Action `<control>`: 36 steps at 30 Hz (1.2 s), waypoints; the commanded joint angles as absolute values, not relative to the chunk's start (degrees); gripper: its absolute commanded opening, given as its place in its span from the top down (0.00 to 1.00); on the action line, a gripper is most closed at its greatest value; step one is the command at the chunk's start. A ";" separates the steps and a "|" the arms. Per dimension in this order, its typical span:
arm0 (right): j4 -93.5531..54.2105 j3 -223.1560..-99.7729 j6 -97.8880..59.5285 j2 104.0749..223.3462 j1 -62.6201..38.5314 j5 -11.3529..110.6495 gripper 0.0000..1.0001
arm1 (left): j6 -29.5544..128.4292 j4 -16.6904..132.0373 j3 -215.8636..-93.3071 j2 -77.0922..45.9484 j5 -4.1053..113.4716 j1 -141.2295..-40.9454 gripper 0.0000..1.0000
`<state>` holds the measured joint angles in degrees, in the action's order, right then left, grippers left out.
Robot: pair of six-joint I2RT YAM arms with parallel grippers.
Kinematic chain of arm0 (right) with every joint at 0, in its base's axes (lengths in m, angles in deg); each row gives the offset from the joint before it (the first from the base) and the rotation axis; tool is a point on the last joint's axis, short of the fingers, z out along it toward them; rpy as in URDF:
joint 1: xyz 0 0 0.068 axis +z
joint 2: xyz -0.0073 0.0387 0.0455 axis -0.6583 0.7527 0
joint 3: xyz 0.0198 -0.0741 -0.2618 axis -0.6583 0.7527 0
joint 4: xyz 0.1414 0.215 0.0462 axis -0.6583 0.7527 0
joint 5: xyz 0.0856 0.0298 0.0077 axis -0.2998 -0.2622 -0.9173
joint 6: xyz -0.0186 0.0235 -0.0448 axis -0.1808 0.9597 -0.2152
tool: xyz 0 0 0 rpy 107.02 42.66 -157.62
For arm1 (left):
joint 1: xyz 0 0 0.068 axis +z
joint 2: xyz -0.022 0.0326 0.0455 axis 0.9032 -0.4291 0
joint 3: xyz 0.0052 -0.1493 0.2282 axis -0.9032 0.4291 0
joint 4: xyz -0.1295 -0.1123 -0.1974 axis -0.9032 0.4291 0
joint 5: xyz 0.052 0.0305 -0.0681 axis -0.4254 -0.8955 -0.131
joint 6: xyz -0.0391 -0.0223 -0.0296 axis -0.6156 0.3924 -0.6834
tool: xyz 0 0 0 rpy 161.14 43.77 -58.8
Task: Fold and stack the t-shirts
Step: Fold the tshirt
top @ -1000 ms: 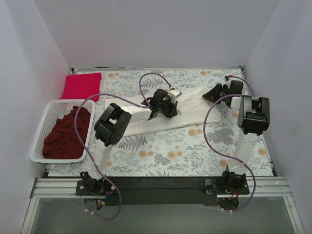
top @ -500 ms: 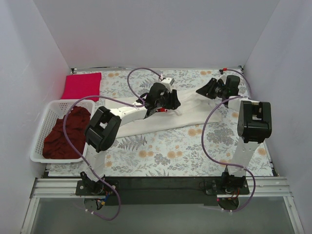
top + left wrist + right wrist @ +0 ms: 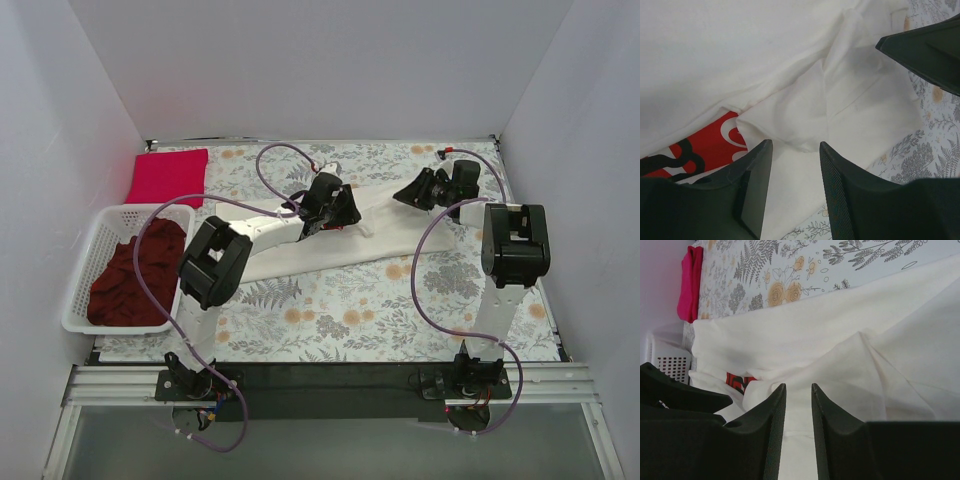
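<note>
The cream-white t-shirt (image 3: 320,250) lies rumpled across the middle of the floral table cloth (image 3: 350,310). Part of its red print (image 3: 710,147) peeks out from under a fold. My left gripper (image 3: 345,212) hovers over the shirt's centre, and in its wrist view the left gripper (image 3: 795,144) stands open above a cloth ridge with nothing between the fingers. My right gripper (image 3: 402,195) faces it from the right. The right wrist view shows that gripper (image 3: 798,386) with its jaws a little apart over cream cloth (image 3: 840,340). A folded crimson-pink t-shirt (image 3: 167,175) lies at the back left. A dark maroon t-shirt (image 3: 135,272) fills the basket.
The white lattice basket (image 3: 100,225) stands at the left edge of the table. White walls close in the left, back and right sides. Purple cables loop above both arms.
My left gripper has opened and let go of the cream shirt. The right gripper has moved left over the shirt, towards the left one.
</note>
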<state>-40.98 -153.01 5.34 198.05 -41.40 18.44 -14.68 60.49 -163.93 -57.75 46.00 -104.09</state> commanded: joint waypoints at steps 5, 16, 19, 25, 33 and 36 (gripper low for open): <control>-42.50 -155.79 5.03 199.52 -41.26 17.65 0.67 | -18.70 64.44 -166.88 -59.61 43.43 -104.23 0.58; -42.50 -156.76 5.12 201.19 -41.26 17.83 0.67 | -20.11 63.56 -169.96 -62.77 43.17 -104.23 0.65; -42.59 -156.93 5.12 201.72 -41.26 18.44 0.67 | -20.46 63.47 -169.96 -63.04 42.56 -104.23 0.73; -42.50 -156.85 5.12 203.48 -41.26 20.90 0.67 | -20.72 63.38 -169.34 -62.60 40.19 -104.14 0.90; -42.41 -156.94 6.70 206.55 -44.15 23.54 0.67 | -22.03 62.94 -166.88 -61.46 38.07 -102.12 0.96; -42.33 -156.24 6.96 206.73 -45.21 24.50 0.67 | -23.44 62.77 -165.91 -61.45 37.81 -101.50 0.99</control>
<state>-41.87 -155.61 7.20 205.87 -43.37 21.11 -21.85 63.18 -167.10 -62.77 40.53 -102.80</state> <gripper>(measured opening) 0.330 0.059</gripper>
